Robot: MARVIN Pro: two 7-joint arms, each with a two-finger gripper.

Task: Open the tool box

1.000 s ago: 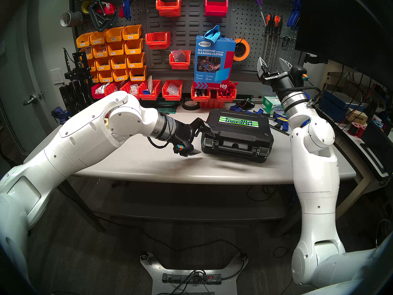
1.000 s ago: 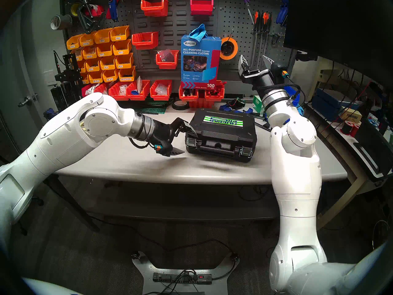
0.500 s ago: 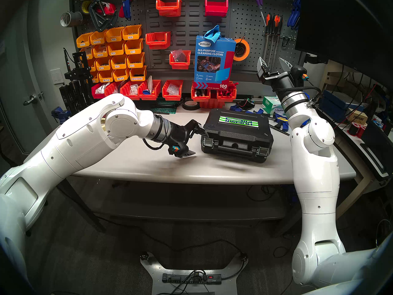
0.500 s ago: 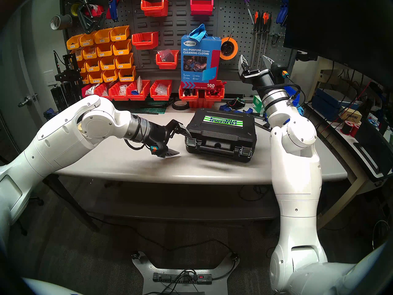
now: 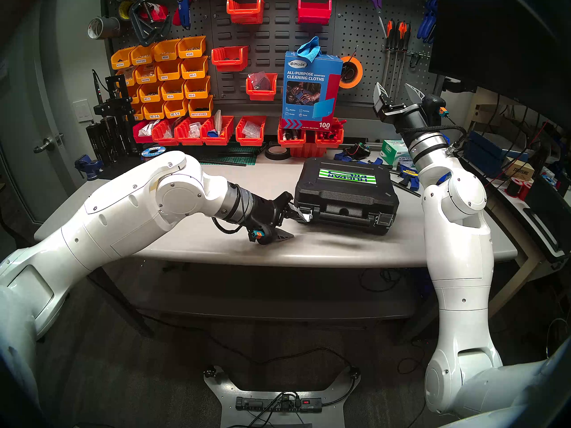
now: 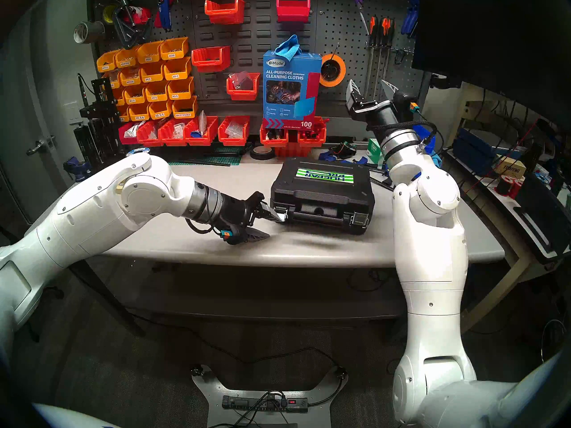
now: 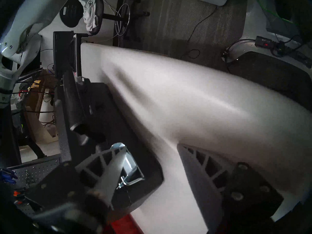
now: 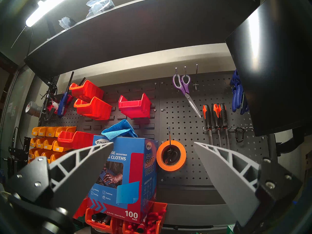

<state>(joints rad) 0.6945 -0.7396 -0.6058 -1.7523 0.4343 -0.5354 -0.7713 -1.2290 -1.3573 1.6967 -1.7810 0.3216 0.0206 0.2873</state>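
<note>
**Black tool box, lid down, left latch engaged by finger**

Tool box (image 5: 346, 197): centre-right of the head view, flat on the grey table (image 5: 191, 242), striped label up. Left latch (image 7: 130, 167): seemingly swung outward, though the wrist view is blurred. Left gripper (image 5: 293, 225): fingers spread, upper finger (image 7: 108, 167) against that latch, lower one near the tabletop. Right gripper (image 5: 397, 92): upper right, spread, empty, facing the pegboard (image 8: 185, 127).
</note>
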